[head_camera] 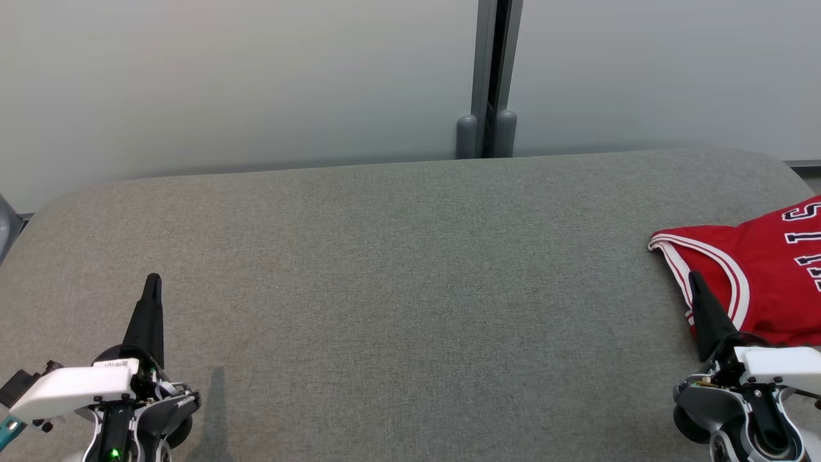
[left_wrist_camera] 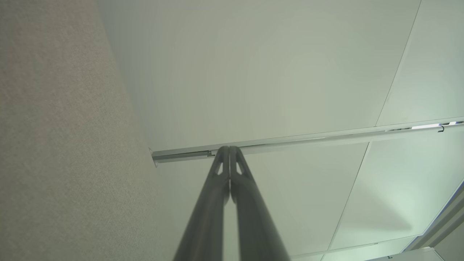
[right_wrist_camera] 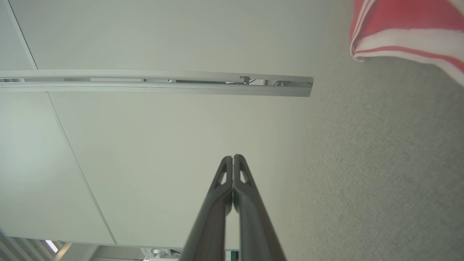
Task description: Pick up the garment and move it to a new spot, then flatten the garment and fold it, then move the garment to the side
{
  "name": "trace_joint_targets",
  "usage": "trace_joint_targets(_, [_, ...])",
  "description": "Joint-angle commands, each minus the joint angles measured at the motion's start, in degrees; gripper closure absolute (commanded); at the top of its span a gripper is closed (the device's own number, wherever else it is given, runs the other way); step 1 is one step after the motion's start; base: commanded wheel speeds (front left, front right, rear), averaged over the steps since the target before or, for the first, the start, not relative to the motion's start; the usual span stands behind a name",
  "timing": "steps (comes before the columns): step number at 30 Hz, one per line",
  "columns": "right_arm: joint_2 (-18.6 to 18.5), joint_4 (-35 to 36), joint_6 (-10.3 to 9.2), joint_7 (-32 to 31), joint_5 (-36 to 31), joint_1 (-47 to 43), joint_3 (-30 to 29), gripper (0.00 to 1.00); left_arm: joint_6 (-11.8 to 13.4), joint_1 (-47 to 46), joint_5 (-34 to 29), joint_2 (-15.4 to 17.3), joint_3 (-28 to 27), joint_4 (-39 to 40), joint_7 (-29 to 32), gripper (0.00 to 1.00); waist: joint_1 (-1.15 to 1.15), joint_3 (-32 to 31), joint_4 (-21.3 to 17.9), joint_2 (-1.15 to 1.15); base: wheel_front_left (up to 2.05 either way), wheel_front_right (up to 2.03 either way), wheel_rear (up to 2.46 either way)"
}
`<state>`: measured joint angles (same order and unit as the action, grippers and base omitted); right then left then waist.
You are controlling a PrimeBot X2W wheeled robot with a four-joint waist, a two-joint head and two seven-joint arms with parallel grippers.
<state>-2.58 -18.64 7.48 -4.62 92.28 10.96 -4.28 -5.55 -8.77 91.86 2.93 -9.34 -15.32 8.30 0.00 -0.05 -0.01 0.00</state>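
While both are closed and empty, left end effector [head_camera: 152, 280] hangs over bare grey table [head_camera: 410, 289]. Red garment [head_camera: 770, 269] lies at the table's right edge, near right end effector [head_camera: 693, 277], apart from its fingers.

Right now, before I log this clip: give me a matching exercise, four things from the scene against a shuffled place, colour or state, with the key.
1 left tool
2 right tool
3 garment
4 work surface

A red with white-striped trim, far right
B grey fabric
C shut, lower left, over bare grey
D shut, lower right, tip at the red edge

Pairs: 1-C, 2-D, 3-A, 4-B
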Motion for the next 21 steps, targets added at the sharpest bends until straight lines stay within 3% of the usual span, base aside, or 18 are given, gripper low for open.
trace_joint_targets(1, [-0.6,0.1,0.02,-0.4,0.1,0.2,-0.1,1.0,-0.3,-1.0,-0.1,0.1,-0.3,0.0,0.1,1.0,0.0,0.0,0.0,0.0,0.0,0.0,0.0])
trace_joint_targets(21, [-0.6,0.1,0.02,-0.4,0.1,0.2,-0.1,1.0,-0.3,-1.0,-0.2,0.1,-0.3,0.0,0.1,1.0,0.0,0.0,0.0,0.0,0.0,0.0,0.0])
